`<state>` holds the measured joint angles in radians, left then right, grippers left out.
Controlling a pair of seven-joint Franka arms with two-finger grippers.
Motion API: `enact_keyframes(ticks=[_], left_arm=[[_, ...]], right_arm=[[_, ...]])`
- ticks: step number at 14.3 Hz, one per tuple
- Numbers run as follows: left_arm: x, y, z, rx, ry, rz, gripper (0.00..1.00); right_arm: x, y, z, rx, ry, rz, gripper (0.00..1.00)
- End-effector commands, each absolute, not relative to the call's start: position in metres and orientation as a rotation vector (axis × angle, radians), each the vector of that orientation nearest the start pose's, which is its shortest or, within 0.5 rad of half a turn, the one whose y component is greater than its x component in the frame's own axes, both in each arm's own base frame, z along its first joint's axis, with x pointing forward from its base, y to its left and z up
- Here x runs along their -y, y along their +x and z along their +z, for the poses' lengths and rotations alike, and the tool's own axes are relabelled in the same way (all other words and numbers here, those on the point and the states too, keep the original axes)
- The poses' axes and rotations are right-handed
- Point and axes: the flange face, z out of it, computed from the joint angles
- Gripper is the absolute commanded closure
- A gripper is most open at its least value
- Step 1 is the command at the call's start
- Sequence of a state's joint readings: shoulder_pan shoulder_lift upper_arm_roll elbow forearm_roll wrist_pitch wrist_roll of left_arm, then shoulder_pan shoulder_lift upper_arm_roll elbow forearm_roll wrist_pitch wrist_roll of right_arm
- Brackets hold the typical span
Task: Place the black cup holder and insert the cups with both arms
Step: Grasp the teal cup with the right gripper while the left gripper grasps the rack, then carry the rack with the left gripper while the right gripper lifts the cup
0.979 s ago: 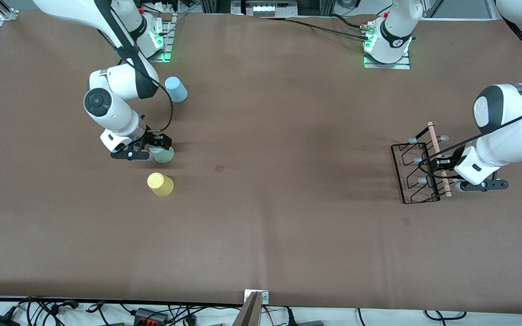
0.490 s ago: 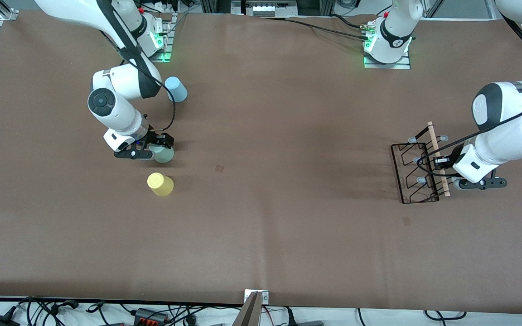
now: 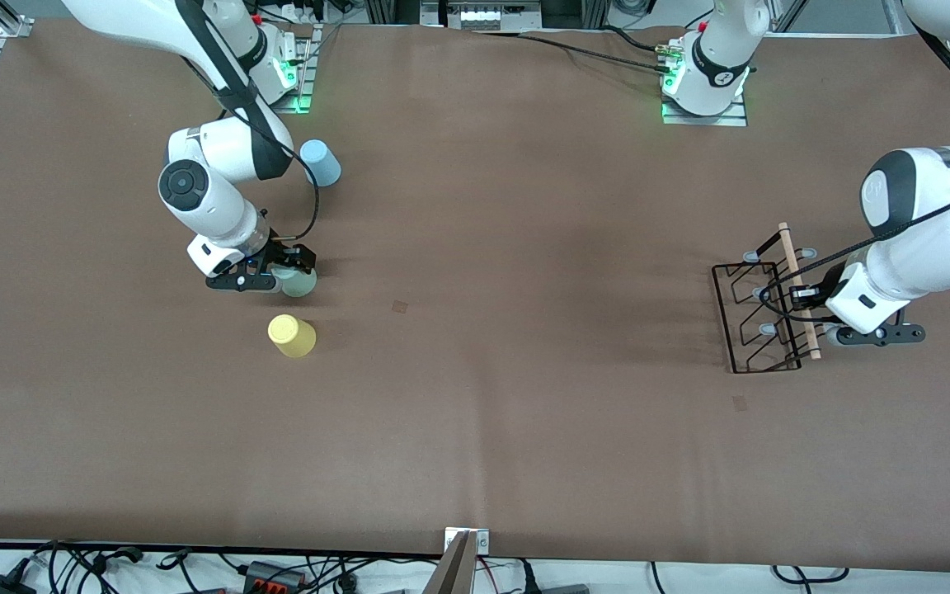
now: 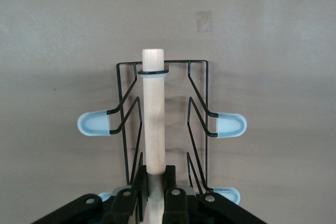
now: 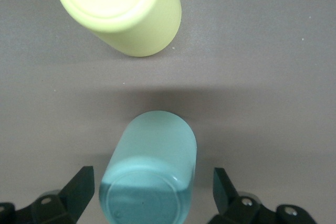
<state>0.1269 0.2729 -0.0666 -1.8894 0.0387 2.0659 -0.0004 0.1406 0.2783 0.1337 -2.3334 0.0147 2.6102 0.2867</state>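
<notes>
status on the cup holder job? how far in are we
Early. Done: nothing placed, no cup on a peg. In hand: left gripper is shut on the wooden rod of the black cup holder; right gripper is open around the green cup. Left: place holder, insert green, yellow cup and blue cup.

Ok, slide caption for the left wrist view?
Left tool shut on the black cup holder's wooden rod.

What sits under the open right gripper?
The pale green plastic cup stands upside down between the right gripper's open fingers, on the brown table. Its mouth is hidden.
</notes>
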Motion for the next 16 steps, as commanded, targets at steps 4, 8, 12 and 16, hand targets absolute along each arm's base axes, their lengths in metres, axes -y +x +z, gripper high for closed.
enact_keyframes(ticks=[4,8,12,16], left_arm=[[0.051,0.619,0.44,-0.182,-3.14,0.125,0.98],[0.14,0.611,0.448,-0.372,-3.162,0.104,0.98],[0.219,0.596,0.433,-0.297,-3.208,0.155,0.98],[0.313,0.589,0.432,-0.09,-3.249,0.153,0.98]], right_arm=[[-0.142,0.497,0.215,-0.056,-3.092,0.004,0.58],[-0.139,0.506,0.238,-0.001,-3.098,-0.031,0.95],[-0.135,0.506,0.316,0.093,-3.127,0.016,0.95],[-0.11,0.503,0.391,0.213,-3.143,0.146,0.95]])
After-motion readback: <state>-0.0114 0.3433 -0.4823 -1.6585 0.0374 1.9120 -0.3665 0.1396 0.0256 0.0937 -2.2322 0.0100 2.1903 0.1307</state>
